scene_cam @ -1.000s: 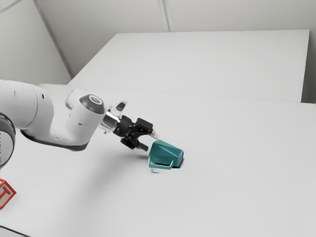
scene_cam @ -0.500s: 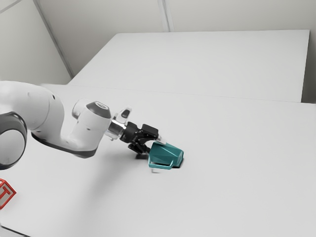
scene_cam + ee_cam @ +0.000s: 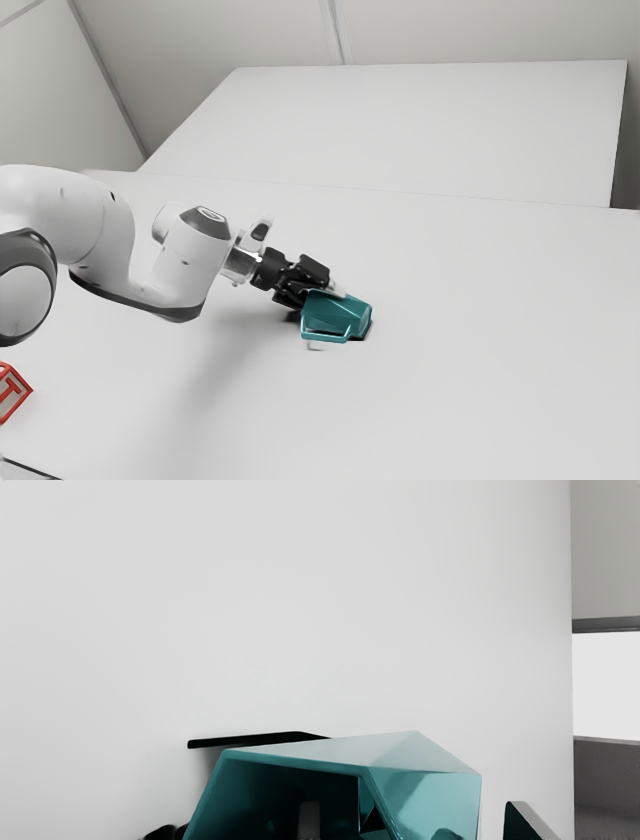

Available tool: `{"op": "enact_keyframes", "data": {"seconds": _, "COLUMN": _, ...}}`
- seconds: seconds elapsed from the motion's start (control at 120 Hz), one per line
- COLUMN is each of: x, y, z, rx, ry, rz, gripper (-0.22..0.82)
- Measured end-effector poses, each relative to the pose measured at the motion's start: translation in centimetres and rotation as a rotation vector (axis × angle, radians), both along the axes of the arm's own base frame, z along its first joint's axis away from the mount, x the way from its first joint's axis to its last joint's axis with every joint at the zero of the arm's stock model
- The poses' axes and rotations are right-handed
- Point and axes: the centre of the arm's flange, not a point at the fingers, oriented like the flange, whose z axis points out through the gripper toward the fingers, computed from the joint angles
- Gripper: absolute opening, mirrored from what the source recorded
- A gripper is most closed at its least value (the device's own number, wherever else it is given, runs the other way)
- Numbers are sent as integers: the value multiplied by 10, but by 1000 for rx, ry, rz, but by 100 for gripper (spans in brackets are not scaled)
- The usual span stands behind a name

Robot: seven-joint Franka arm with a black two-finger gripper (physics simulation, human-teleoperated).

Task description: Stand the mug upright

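Closing could shove the teal faceted mug [image 3: 337,315], lying sideways on the white tabletop [image 3: 480,390], since my open black two-finger gripper [image 3: 412,812] straddles its wall [image 3: 425,800], outer finger [image 3: 517,825] standing off.

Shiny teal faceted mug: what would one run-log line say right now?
teal faceted mug: on its side, white table | black two-finger tool: open, one finger inside mug, other outside | upright: not yet
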Motion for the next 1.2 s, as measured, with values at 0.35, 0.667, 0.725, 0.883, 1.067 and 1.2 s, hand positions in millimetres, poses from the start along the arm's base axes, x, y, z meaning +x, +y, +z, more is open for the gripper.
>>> {"op": "enact_keyframes", "data": {"seconds": 0.35, "x": 1, "y": -3, "z": 3, "rx": -9, "ry": -24, "rz": -5, "gripper": 11}}
{"op": "enact_keyframes", "data": {"seconds": 0.667, "x": 6, "y": -5, "z": 11, "rx": -15, "ry": -46, "rz": -12, "gripper": -5}}
{"op": "enact_keyframes", "data": {"seconds": 0.725, "x": 8, "y": -9, "z": 16, "rx": -18, "ry": -57, "rz": -18, "gripper": -8}}
{"op": "enact_keyframes", "data": {"seconds": 0.883, "x": 10, "y": -14, "z": 39, "rx": -28, "ry": -99, "rz": -30, "gripper": -14}}
{"op": "enact_keyframes", "data": {"seconds": 1.067, "x": 8, "y": -15, "z": 84, "rx": -25, "ry": -181, "rz": -52, "gripper": -16}}
{"op": "enact_keyframes", "data": {"seconds": 1.2, "x": 5, "y": -8, "z": 121, "rx": 67, "ry": -257, "rz": -111, "gripper": -17}}
